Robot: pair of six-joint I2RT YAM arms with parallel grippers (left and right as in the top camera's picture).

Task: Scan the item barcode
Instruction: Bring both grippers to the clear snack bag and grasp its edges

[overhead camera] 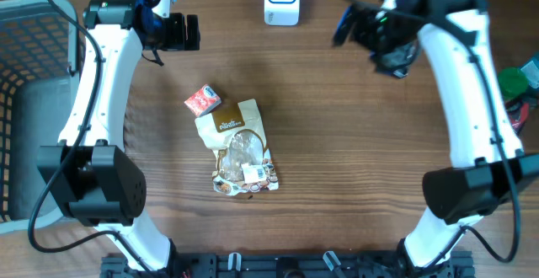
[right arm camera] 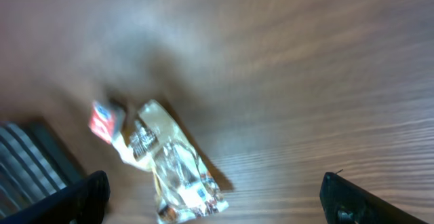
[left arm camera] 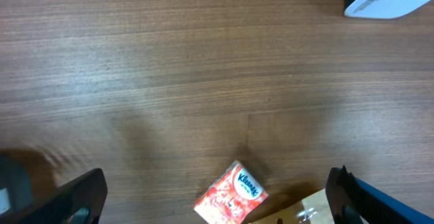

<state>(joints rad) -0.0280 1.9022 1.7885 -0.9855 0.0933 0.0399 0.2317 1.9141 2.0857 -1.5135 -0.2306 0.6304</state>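
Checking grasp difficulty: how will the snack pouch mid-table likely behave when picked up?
The snack pouch is crinkled film with a clear window, so it will probably flop and sag rather than stay flat. Its glossy surface may slip in a grip. The Kleenex pack sits against its top corner, so pushing could shift both.

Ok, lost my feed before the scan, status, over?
Left claw and right claw open, empty. Snack bag flat mid-table, untouched. Tissue pack at its corner; scanner at far edge.
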